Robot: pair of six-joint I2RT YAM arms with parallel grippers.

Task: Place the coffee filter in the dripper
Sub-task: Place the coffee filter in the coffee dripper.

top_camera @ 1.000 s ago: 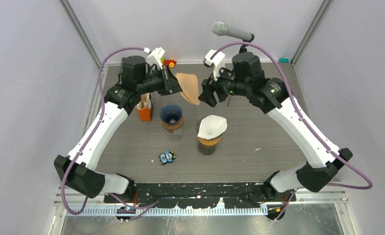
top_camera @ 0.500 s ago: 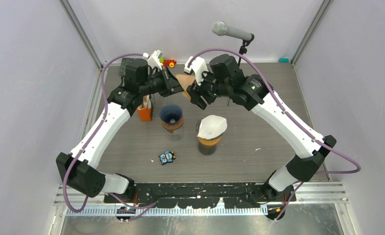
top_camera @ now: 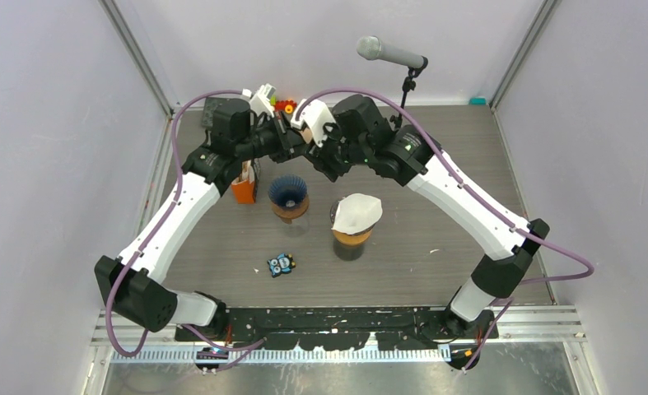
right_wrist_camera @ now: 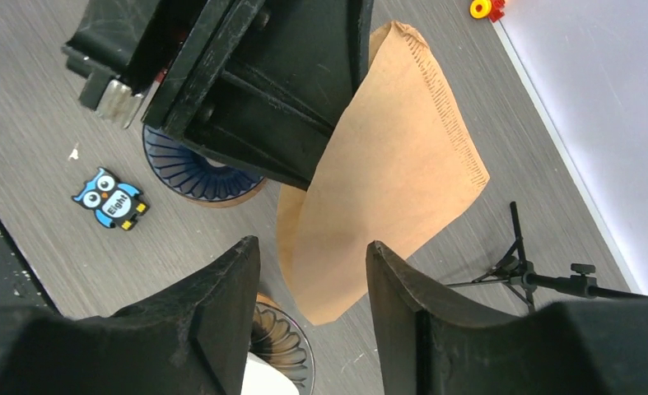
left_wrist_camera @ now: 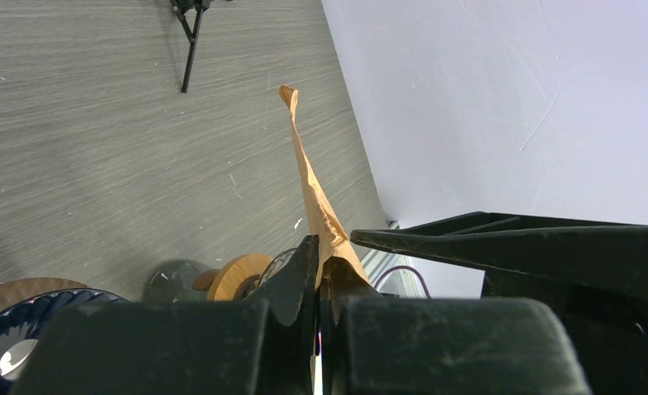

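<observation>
Coffee filter (right_wrist_camera: 386, 173): brown paper, flattened, held in the air above the far middle of the table (top_camera: 403, 263), clear of both drippers.
Left end effector (left_wrist_camera: 319, 267): fingers clamped together on one edge of the coffee filter.
Right end effector (right_wrist_camera: 312, 271): fingers apart, one on either side of the filter's lower edge; contact cannot be told.
Blue dripper (top_camera: 288, 192): empty, standing on the table just near of the held filter.
Second dripper (top_camera: 355, 216): right of the blue dripper, holding a white filter.
Owl figure (top_camera: 281, 264): lying nearer on the table.
</observation>
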